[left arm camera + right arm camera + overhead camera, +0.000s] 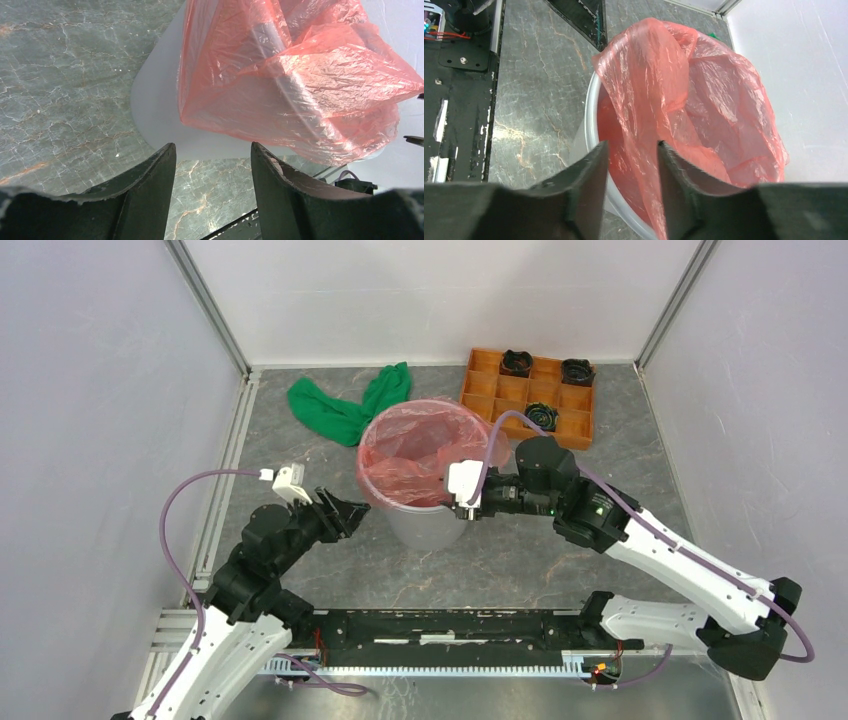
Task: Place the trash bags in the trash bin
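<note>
A: Start with the big picture. Your grey tabletop [520,560] carries the bin [425,525] at its middle, between both arms, so either arm can reach the rim.

B: The red bag [420,445] sits in the bin's mouth, spread open and reaching down inside. On your left arm's side a fold spills over the outer wall. I'd judge the job partway done.

A: The green cloth [335,410] and the wooden tray [478,390] lie behind the bin, apart from it. You can leave both alone.

B: Your right end effector [630,145] hangs over the rim on its own side, pointing into the bin. Its jaws stand narrow with a strip of film between them. A gap shows beside the film, so I don't read it as pinched.

A: Your left end effector [212,150] sits just beside the bin's left wall, jaws wide, nothing in them. I'd guess it is well placed to catch that spilled fold.
</note>
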Tool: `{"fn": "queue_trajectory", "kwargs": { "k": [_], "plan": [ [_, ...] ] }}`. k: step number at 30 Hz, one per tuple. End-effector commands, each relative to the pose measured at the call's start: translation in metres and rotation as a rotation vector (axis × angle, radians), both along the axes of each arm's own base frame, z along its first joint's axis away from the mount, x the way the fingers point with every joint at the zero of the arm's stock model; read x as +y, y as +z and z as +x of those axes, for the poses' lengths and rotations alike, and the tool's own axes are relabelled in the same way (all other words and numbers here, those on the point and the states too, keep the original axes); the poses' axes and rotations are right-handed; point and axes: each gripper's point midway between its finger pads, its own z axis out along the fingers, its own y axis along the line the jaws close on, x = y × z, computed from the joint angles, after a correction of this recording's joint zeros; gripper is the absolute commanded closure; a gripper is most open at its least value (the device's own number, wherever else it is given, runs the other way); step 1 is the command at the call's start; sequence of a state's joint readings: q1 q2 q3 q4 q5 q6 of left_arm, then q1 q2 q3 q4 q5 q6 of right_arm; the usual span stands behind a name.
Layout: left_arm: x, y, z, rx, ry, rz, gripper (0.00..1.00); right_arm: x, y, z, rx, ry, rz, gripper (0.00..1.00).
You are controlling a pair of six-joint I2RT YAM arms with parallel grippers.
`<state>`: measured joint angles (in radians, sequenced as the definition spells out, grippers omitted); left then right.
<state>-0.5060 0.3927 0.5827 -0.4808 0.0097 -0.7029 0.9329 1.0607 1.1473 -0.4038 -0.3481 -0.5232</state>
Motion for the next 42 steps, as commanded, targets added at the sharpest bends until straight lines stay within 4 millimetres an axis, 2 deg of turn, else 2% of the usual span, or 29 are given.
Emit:
{"fn": "queue_trajectory", "kwargs": {
  "k": [1,7,12,19,23,27,29,33,37,39,42],
  "plan": [
    [-0.004,0.018,0.004,-0.052,-0.012,-0.023,0.37,0.008,0.012,0.006,-0.095,0.015,0.03,0.58],
    [-0.004,0.021,0.006,-0.066,-0.007,-0.032,0.37,0.013,-0.01,0.008,-0.139,0.008,-0.035,0.53],
    [-0.001,0.018,0.007,-0.066,0.0,-0.006,0.36,0.018,-0.017,0.015,-0.186,0.0,-0.05,0.56],
    [0.001,0.025,0.005,-0.079,-0.009,0.023,0.36,0.022,-0.018,0.018,-0.195,0.007,-0.064,0.79],
    [0.008,0.032,0.005,-0.092,0.026,0.02,0.37,0.023,-0.016,0.017,-0.19,0.021,-0.087,0.99],
    [0.023,0.042,0.003,-0.116,0.095,0.028,0.38,0.018,-0.002,0.009,-0.164,0.021,-0.043,1.0],
    [0.027,0.048,0.002,-0.132,0.11,0.026,0.36,0.017,0.002,-0.002,-0.129,0.054,-0.02,1.0],
    [0.024,0.057,0.001,-0.143,0.098,0.009,0.36,0.009,0.008,-0.018,-0.074,0.07,0.024,0.99],
    [0.02,0.056,0.006,-0.131,0.092,0.005,0.36,0.003,0.014,-0.029,-0.042,0.076,0.074,0.99],
    [0.018,0.056,0.008,-0.123,0.088,0.005,0.36,0.0,0.011,-0.034,-0.025,0.086,0.07,1.0],
    [0.017,0.06,0.008,-0.123,0.088,0.0,0.36,-0.003,-0.006,-0.04,0.008,0.107,0.033,1.0]
  ]
}}
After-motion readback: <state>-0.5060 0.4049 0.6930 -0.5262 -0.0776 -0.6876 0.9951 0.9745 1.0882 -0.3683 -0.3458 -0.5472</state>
